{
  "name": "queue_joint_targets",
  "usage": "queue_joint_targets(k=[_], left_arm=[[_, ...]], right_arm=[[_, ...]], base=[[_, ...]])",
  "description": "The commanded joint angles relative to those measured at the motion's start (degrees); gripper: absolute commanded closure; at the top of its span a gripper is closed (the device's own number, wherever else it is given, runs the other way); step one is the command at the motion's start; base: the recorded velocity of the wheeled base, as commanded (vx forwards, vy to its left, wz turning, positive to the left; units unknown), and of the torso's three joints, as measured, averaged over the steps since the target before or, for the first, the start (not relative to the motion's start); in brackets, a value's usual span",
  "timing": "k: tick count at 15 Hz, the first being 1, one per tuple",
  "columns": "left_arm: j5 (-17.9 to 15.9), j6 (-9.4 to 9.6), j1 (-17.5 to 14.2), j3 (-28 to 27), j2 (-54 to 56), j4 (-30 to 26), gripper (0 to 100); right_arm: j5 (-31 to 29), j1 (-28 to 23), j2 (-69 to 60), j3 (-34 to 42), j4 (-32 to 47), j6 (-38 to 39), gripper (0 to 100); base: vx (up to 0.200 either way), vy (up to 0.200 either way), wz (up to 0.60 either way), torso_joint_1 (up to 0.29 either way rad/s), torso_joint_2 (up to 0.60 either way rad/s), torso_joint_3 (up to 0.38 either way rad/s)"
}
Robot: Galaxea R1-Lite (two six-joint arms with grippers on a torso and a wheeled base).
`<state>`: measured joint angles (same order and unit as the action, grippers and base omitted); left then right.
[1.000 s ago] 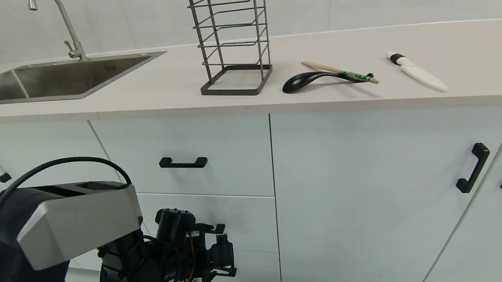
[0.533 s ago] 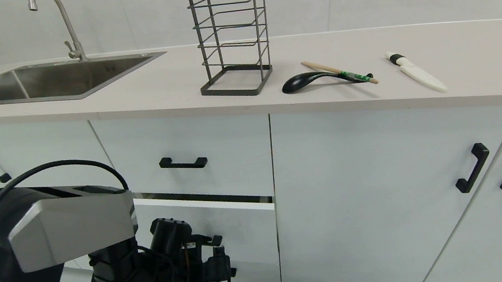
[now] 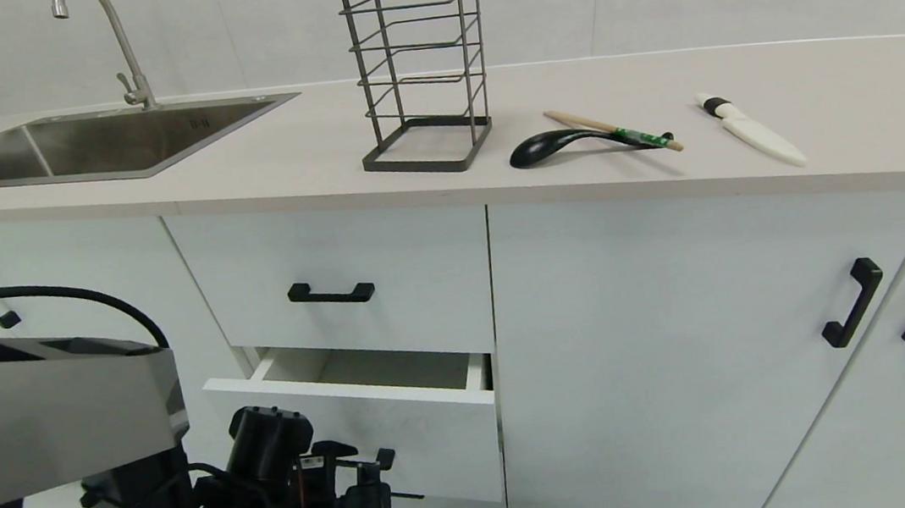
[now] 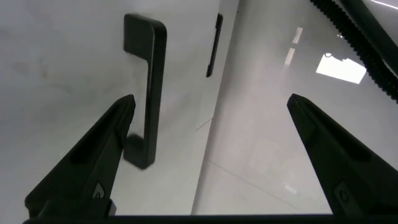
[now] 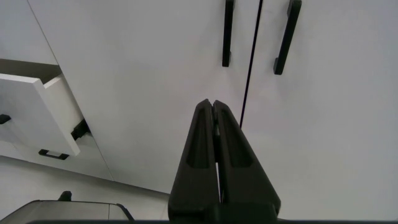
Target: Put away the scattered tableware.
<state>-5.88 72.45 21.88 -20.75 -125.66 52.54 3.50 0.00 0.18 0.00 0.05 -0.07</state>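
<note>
**White drawer [image 3: 405,438] ajar, tableware on the counter [image 3: 280,163]**

My left gripper [image 4: 211,102] gapes wide, low before the drawer, a black handle [image 4: 146,93] beside one finger [image 4: 93,158]. My right gripper [image 5: 216,121] is pinched together, empty. Spoon [image 3: 530,153], chopsticks [image 3: 613,132] and knife [image 3: 754,133] lie right of the rack [image 3: 414,166].

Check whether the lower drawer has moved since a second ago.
Yes. The lower drawer has slid out toward the camera, away from the fixed upper drawer front above it; its inside now shows.

Head view looks down at counter [image 3: 305,160] and drawer [image 3: 404,430]; wrist views closely face cabinet fronts [image 5: 155,74], right sharing drawer.
</note>
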Motion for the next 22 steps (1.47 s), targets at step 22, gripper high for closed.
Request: queue_joint_targets(k=[22], left_arm=[[-0.2, -4.51, 3.5, -4.7, 8.2, 0.2, 0]], right_arm=[[0.0, 0.0, 0.1, 0.0, 0.0, 0.0, 100]], base=[[0.0, 0.0, 0.0, 0.0, 0.0, 0.0]])
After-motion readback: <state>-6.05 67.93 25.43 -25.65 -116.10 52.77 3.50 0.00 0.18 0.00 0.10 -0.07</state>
